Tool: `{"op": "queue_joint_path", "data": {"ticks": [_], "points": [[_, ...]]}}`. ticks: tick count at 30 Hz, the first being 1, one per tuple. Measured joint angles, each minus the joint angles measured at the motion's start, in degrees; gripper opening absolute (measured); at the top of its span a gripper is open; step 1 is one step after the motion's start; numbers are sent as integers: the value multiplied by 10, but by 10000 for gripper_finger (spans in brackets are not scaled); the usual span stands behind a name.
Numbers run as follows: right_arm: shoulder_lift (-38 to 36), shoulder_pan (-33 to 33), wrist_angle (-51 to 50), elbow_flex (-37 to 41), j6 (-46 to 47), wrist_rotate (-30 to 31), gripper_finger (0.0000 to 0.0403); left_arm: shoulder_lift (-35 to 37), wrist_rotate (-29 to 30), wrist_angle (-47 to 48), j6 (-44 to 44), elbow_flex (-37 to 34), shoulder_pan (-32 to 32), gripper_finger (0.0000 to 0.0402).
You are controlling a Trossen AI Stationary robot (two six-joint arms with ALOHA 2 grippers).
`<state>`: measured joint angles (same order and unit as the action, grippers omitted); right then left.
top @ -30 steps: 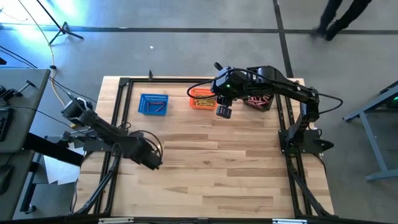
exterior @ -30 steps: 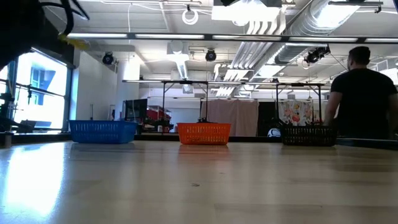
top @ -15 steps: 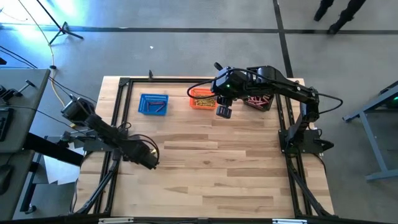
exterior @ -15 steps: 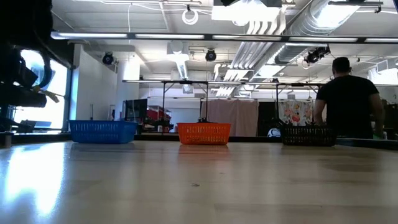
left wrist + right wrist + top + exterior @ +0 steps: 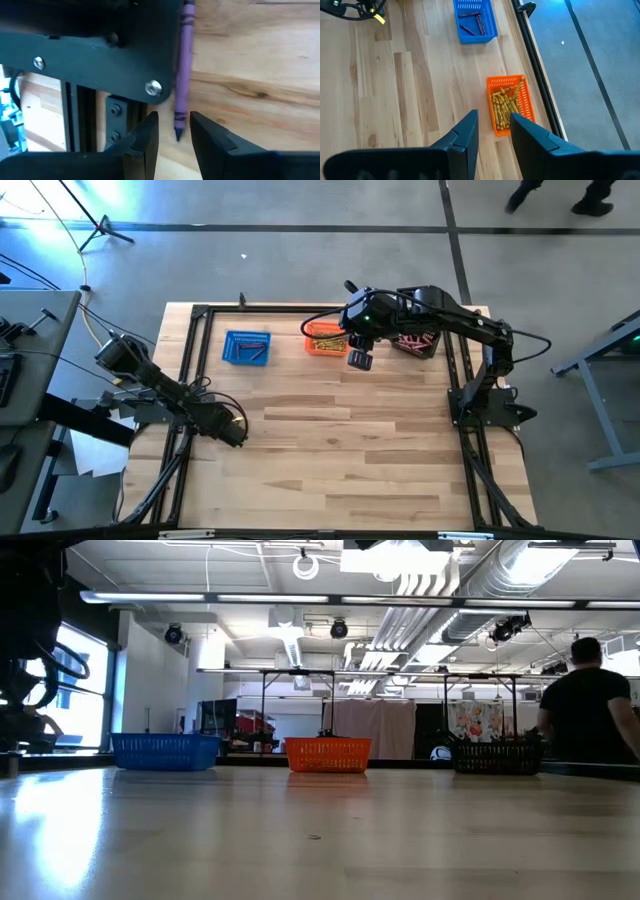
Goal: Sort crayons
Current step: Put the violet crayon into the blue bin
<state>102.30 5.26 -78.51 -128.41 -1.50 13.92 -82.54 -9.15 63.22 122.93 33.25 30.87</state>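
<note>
- Wood of the table (image 5: 320,840) fills the near part of the low view. No crayon shows on it there.
- Next out, at the table's left edge, is your left gripper (image 5: 236,431). The low view gives only a dark shape of that arm, cut off at the picture's side.
- Only the left wrist view shows the purple crayon (image 5: 183,65). It lies in line with the left gripper (image 5: 174,119), and its point reaches that gripper's tip, beside a black bracket (image 5: 100,45) with screws.
- That gripper is not clamped on the crayon but just stands round its point.
- Farther on, your right gripper (image 5: 360,361) hangs by the orange basket (image 5: 324,340), toward the table's far edge. In its own view the right gripper (image 5: 493,117) has its fingers a narrow gap apart with nothing between them.
- Along the far edge stand the blue basket (image 5: 247,347), the orange one and the black basket (image 5: 415,342).
- The low view shows only the basket walls. The right wrist view looks in and shows yellow crayons (image 5: 506,105) in the orange basket and dark crayons (image 5: 471,22) in the blue one.
- The black basket's reddish crayons (image 5: 413,340) show only from above, partly under the right arm.
- Beyond the table stands a person (image 5: 590,700), back turned. From above only the legs show, cut off at the picture's edge.
</note>
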Motion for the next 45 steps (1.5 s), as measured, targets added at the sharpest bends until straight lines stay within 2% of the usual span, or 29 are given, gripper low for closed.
{"op": "queue_joint_path", "data": {"ticks": [13,23,27,32,34,41,45], "points": [[0,0,0,0,0,0,99,9,3,-66,1,-47,-1,93],[0,0,0,0,0,0,99,51,19,-62,15,-52,0,10],[0,0,0,0,0,0,99,74,35,-59,19,-43,0,4],[0,0,0,0,0,0,99,110,111,-64,18,-14,-1,1],[0,0,0,0,0,0,99,122,165,-64,1,6,-2,1],[0,0,0,0,0,0,99,143,436,-61,-101,56,-47,1],[0,0,0,0,0,0,99,143,588,-63,-206,73,-102,1]]}}
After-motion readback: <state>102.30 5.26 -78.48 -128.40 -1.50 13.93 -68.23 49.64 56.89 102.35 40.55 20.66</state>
